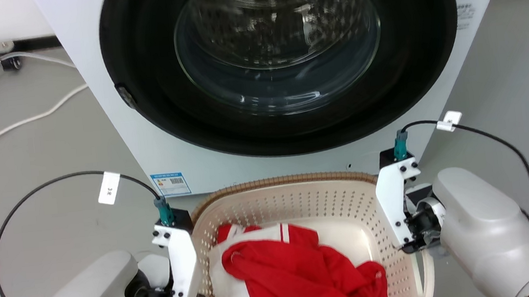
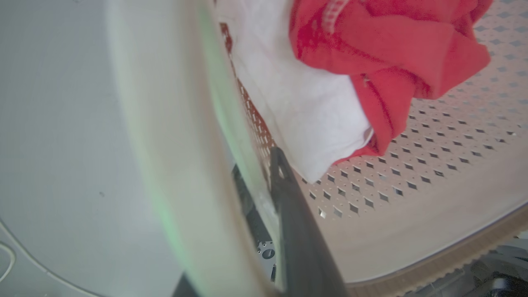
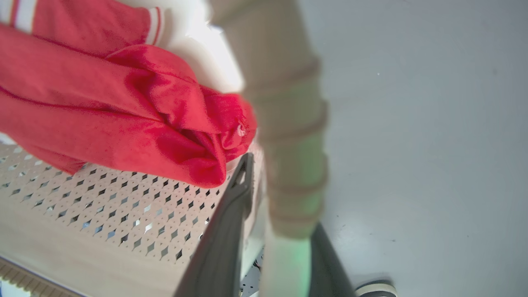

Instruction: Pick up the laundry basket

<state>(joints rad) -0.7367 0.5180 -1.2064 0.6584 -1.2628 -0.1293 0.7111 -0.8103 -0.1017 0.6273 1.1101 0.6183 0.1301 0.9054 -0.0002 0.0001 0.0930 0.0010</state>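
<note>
Found the laundry basket (image 1: 299,199) low at the foot of the washer (image 1: 108,115), with its far brown rim just beside the machine's white front, below the round glass door (image 1: 278,43). Could not tell whether it rested on the grey floor (image 1: 40,162) or hung clear of it. Saw a red garment (image 1: 302,277) heaped inside over a white garment (image 1: 228,290), both toward the near end. Noted the left gripper (image 1: 182,275) at the basket's left side and the right gripper (image 1: 406,212) at its right side, each pointing down. In the left wrist view, made out the left fingers (image 2: 301,231) closed narrow about the pale left handle (image 2: 177,144), one dark finger inside against the perforated wall and the other outside. In the right wrist view, saw the same: right fingers (image 3: 222,239) drawn in on the right handle (image 3: 288,144), one within the basket near the red cloth, one outside over the floor. Spotted white cables (image 1: 21,122) trailing on the floor left of the washer.
</note>
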